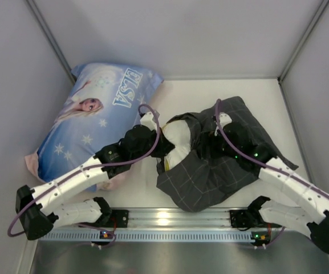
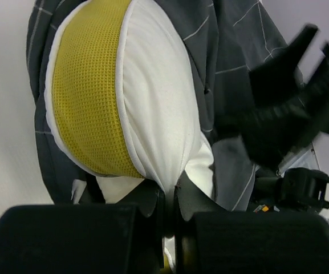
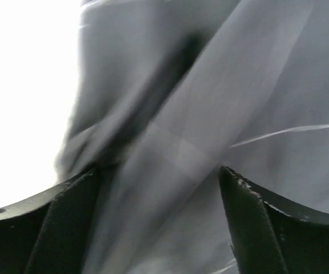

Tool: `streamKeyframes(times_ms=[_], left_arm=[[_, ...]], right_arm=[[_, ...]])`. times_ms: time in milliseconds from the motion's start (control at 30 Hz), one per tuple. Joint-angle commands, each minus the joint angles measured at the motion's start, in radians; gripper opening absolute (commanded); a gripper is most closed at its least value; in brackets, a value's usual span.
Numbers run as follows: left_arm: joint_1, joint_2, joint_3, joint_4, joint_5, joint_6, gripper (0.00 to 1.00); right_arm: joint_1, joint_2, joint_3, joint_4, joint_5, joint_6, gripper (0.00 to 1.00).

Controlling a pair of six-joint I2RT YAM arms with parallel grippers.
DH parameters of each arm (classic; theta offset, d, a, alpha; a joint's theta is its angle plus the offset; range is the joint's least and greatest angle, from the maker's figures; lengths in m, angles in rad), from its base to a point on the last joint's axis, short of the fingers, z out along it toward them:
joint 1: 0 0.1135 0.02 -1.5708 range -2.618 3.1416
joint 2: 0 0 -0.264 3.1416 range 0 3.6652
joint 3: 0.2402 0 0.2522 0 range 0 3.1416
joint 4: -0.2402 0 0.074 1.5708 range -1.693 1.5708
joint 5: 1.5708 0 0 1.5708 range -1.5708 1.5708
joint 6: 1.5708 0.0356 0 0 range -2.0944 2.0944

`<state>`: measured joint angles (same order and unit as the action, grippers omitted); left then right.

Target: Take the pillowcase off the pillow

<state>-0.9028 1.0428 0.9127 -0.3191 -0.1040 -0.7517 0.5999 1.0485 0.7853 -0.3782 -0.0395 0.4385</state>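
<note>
Left fingers (image 2: 147,201) are pressed together, pinching one end of the white pillow (image 2: 158,108). Right fingers (image 3: 56,228) are spread wide, with the grey pillowcase (image 3: 221,85) between them. The pillow pokes out of the pillowcase on the worktop (image 1: 267,97).

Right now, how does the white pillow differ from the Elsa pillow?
The white pillow pokes partly out of its dark grey checked pillowcase; the Elsa pillow wears a light blue print cover. The white pillow sits mid-table, pinched by the left claw; the Elsa pillow lies at the far left, in no claw. Both are plump and soft-looking.
</note>
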Motion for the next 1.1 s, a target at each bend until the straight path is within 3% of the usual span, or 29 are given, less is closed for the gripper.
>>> streamKeyframes(times_ms=[0,200,333,567,667,767,800,900,967,1000,1067], left_arm=[[0.002,0.071,0.095,0.107,-0.002,0.038,0.00],[0.002,0.111,0.072,0.192,0.024,0.022,0.00],[0.002,0.129,0.101,0.192,0.018,0.029,0.00],[0.004,0.198,0.248,0.101,0.015,0.045,0.00],[0.005,0.221,0.298,0.066,0.010,0.048,0.00],[0.022,0.253,0.333,0.057,0.032,0.045,0.00],[0.025,0.261,0.339,0.057,0.038,0.041,0.00],[0.027,0.284,0.363,0.057,0.050,0.034,0.00],[0.027,0.295,0.371,0.058,0.058,0.029,0.00],[0.027,0.296,0.371,0.061,0.064,0.028,0.00],[0.027,0.295,0.368,0.068,0.067,0.023,0.00]], right_arm=[[0.130,-0.176,0.034,-0.070,-0.138,0.002,0.84],[0.169,-0.361,-0.091,-0.114,-0.229,0.140,0.84],[0.199,-0.377,-0.172,-0.050,-0.296,0.167,0.81],[0.270,-0.381,-0.170,-0.126,-0.136,0.189,0.79],[0.304,-0.386,-0.196,-0.122,-0.119,0.218,0.72],[0.352,-0.372,-0.230,-0.068,-0.091,0.256,0.55],[0.366,-0.358,-0.238,-0.062,-0.076,0.262,0.40],[0.417,-0.305,-0.232,-0.064,0.006,0.284,0.14],[0.439,-0.291,-0.228,-0.061,0.070,0.295,0.10],[0.452,-0.280,-0.222,-0.060,0.087,0.301,0.02],[0.462,-0.275,-0.216,-0.060,0.122,0.305,0.00]])
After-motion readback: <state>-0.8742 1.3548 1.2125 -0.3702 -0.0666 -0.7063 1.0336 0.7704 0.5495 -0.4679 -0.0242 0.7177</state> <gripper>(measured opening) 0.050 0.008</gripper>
